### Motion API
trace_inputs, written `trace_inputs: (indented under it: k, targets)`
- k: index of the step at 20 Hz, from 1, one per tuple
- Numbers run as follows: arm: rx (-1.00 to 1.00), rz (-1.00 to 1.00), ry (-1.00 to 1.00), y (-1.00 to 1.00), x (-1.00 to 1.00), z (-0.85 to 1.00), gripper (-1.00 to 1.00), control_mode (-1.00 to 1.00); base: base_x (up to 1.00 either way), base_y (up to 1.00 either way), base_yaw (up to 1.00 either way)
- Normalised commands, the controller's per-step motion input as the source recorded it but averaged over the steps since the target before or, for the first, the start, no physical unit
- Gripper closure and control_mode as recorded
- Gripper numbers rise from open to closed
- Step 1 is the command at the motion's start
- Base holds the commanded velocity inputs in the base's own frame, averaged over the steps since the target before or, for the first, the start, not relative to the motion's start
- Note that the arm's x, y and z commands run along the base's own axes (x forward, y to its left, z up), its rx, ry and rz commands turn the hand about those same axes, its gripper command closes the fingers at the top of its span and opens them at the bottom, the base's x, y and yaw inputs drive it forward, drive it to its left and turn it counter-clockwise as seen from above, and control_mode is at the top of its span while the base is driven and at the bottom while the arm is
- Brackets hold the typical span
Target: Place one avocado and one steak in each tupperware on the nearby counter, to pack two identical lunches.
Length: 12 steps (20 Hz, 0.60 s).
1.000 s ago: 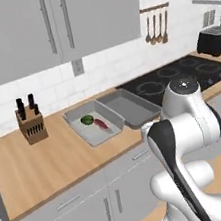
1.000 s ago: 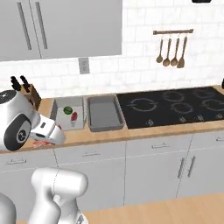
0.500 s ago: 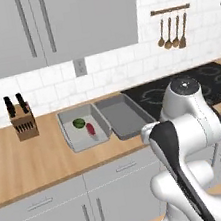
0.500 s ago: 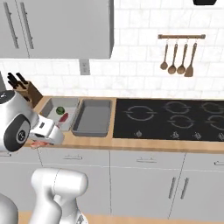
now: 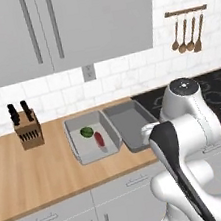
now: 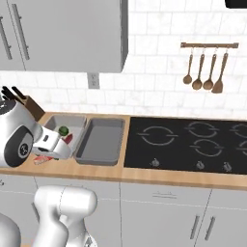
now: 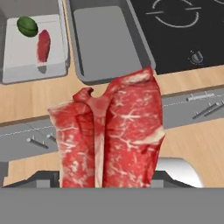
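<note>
My gripper (image 6: 45, 155) is shut on a red steak (image 7: 109, 135) with pale streaks, which hangs close before the hand camera and hides the fingertips. It is held in front of the counter (image 5: 37, 179), about level with the countertop. The left tupperware (image 5: 79, 155) holds a green avocado (image 5: 87, 132) and a second steak (image 5: 100, 139). Right beside it, the other tupperware (image 5: 130, 124) has nothing in it. In the hand view the empty bin (image 7: 105, 39) lies straight beyond the held steak, and the filled bin (image 7: 26, 74) sits at upper left.
A knife block (image 5: 27, 130) stands on the counter left of the bins. The black stovetop (image 6: 193, 144) lies to their right. Wooden utensils (image 6: 205, 67) hang on the wall above it. Grey cabinets hang over the counter.
The whole picture has shifted in both base views, so the base has moved along the counter. The steak stays in the gripper, and the bins and their contents lie as before.
</note>
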Motion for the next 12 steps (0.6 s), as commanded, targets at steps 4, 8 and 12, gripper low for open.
trace_inputs:
  k: [4, 8, 12]
  targets:
    - [0.00, 0.00, 0.00, 0.00, 0.00, 0.00, 1.00, 1.00, 0.32, 0.00, 0.09]
    - [0.00, 0.04, 0.00, -0.03, 0.21, 0.00, 1.00, -1.00, 0.16, 0.00, 0.04]
    - [0.00, 0.07, 0.00, -0.07, 0.74, 0.00, 1.00, -1.00, 0.00, 0.00, 0.00]
